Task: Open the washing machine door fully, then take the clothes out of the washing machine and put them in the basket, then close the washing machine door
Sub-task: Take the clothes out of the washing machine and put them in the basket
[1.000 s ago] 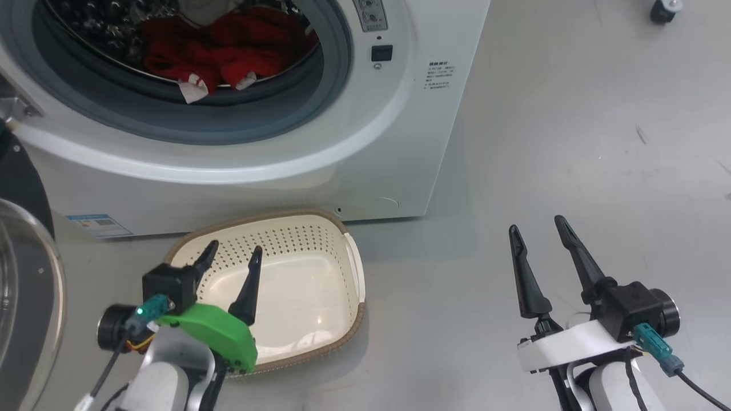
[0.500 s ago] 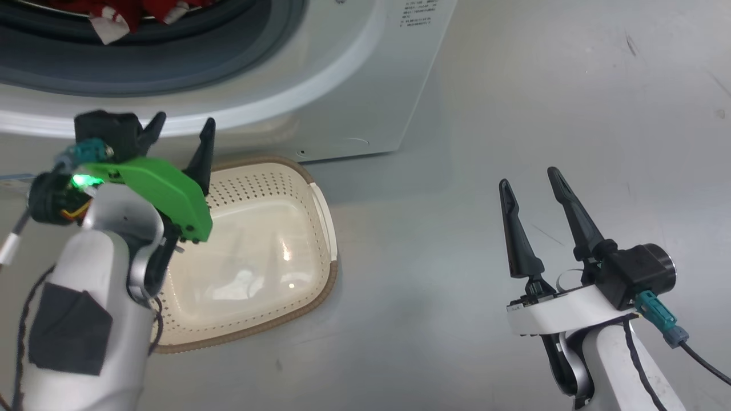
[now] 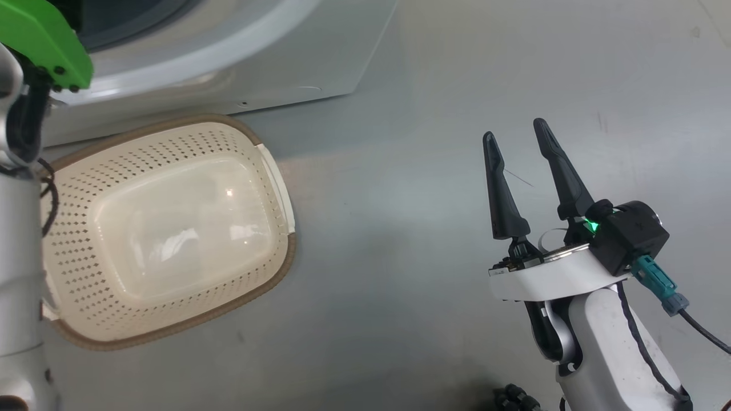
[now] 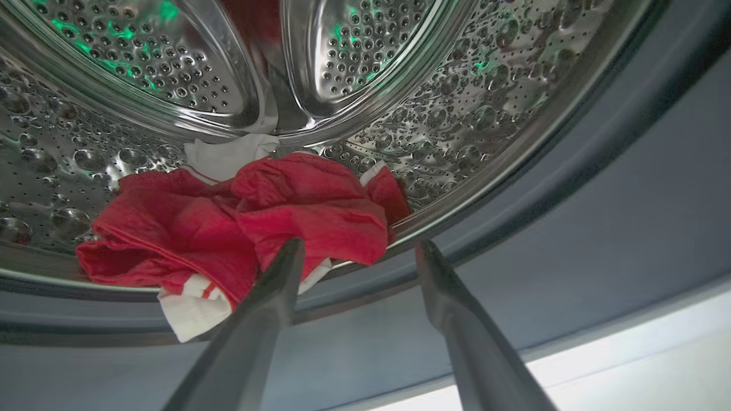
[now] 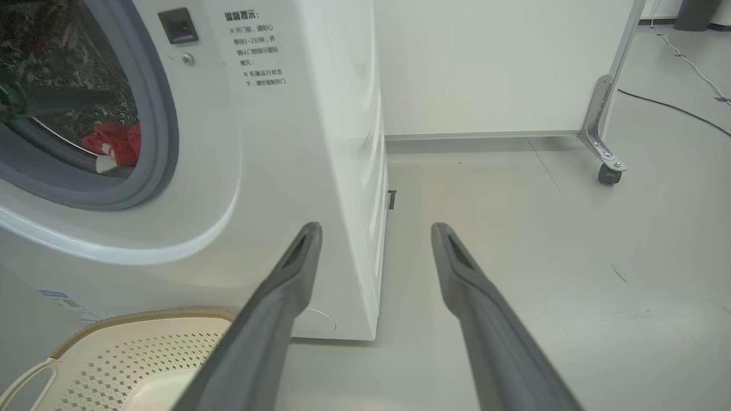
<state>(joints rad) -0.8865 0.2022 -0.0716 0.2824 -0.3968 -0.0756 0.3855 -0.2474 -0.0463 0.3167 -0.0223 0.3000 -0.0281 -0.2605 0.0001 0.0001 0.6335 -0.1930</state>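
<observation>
Grey floor [image 3: 434, 85] runs out from the washing machine [image 5: 285, 142], and the basket [image 3: 171, 128] sits right at its foot. My left gripper [image 4: 360, 244] is spread wide at the machine's drum mouth, close before the clothes [image 4: 240, 222], a red heap on the drum's front lip. My right gripper [image 3: 514, 128] hangs released too, grasping nothing, over the floor off the machine's front corner.

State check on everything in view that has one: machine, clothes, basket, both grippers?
White front-loading washing machine: opening uncovered.
Bright red fabric garment: crumpled in steel drum, ungripped.
Cream perforated plastic basket: upright, empty.
Left gripper: open, pointing at garment.
Right gripper: open, empty.
</observation>
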